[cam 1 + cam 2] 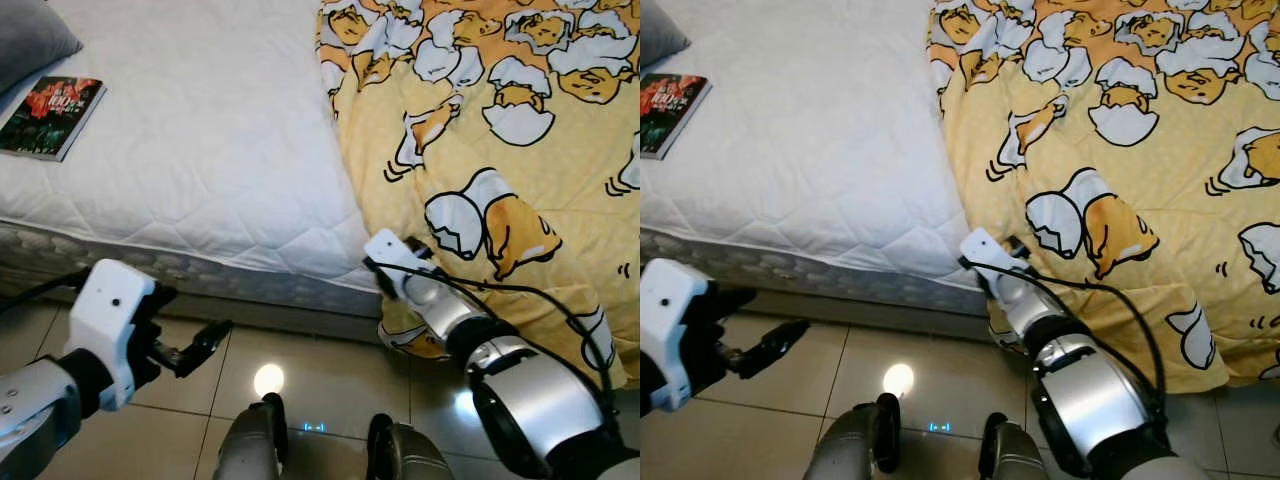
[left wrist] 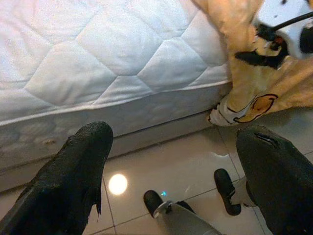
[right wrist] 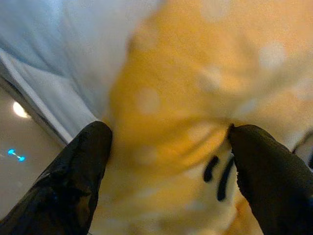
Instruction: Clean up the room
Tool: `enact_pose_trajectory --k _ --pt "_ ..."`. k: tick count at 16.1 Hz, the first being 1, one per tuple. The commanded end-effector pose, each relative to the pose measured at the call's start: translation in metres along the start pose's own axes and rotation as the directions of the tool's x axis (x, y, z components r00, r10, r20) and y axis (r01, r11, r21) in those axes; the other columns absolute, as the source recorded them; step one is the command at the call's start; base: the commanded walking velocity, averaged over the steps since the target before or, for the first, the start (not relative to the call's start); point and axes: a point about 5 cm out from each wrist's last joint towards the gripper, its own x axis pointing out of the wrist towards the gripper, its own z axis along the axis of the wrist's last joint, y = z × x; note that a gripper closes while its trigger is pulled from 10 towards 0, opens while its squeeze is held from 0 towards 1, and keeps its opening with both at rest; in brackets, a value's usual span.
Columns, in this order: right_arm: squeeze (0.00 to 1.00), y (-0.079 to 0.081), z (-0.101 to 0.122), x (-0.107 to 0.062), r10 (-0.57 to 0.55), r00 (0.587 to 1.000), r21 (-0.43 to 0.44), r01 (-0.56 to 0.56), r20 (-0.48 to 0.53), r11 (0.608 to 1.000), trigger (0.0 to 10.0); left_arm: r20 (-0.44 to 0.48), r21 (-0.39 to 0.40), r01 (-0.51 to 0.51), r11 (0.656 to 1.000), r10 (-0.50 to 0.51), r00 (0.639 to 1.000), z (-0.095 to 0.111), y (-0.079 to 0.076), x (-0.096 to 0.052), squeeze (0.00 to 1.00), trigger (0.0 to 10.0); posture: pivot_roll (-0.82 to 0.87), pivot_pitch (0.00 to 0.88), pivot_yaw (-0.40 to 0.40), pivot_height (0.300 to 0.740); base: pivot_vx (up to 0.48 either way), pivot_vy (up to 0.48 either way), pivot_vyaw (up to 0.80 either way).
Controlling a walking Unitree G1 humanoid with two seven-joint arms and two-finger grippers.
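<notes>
A robot stands at the near edge of a bed whose white quilted mattress [image 1: 200, 150] lies bare on the left, while a yellow fabric blanket printed with white-and-orange cartoon egg figures [image 1: 500, 130] covers the right side and spills over the near edge toward the glossy beige tiled floor [image 1: 300, 380]. The right gripper [image 3: 168, 147] is pushed up against the hanging fold of the blanket, its two black fingers spread wide with cloth between them but not pinched. The left gripper [image 1: 195, 350] hovers high over the floor on the near left, fingers also spread, holding nothing. A dark paperback book with a red cover picture [image 1: 50, 115] lies on the far left of the mattress, beside a grey pillow corner [image 1: 30, 40]. The likely risk: if the fingers close on too thin a fold, the blanket may slip free, or a pull could drag more of it onto the floor. The right arm's loose black cable [image 1: 520, 290] could also snag in the cloth.
</notes>
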Motion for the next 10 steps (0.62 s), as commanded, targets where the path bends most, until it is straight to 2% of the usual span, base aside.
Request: enact_pose_trajectory --k 1,5,6,9,10 --pt "0.00 0.003 -0.018 -0.002 -0.010 0.998 -0.009 0.009 -0.067 1.000 0.0 -0.011 0.002 -0.005 1.000 0.005 1.000 -0.001 -0.002 -0.005 0.00 10.0 0.32 0.288 0.007 0.740 0.000 0.000 0.00" --pt "0.00 -0.001 -0.030 -0.003 -0.034 0.993 0.013 0.036 -0.116 0.999 0.0 -0.017 -0.003 -0.008 1.000 0.008 1.000 -0.002 -0.003 -0.006 0.00 10.0 0.32 0.292 0.005 0.740 0.000 0.000 0.00" --pt "0.00 -0.001 -0.033 -0.004 -0.033 0.991 0.047 0.040 -0.133 0.998 0.0 -0.018 -0.004 -0.007 1.000 0.007 1.000 -0.002 -0.003 -0.006 0.00 10.0 0.32 0.293 0.005 0.740 0.000 0.000 0.00" --pt "0.00 -0.001 -0.039 -0.004 -0.007 0.986 0.242 0.048 -0.165 0.969 0.0 -0.024 -0.008 -0.003 1.000 0.003 1.000 -0.002 -0.004 -0.007 0.00 10.0 0.32 0.293 0.003 0.740 0.000 0.000 0.00" --pt "0.00 0.001 -0.037 -0.004 0.027 0.988 0.379 0.034 -0.154 0.925 0.0 -0.026 -0.009 0.004 1.000 -0.004 1.000 -0.002 -0.005 -0.008 0.00 10.0 0.32 0.294 0.002 0.740 0.000 0.000 0.00"
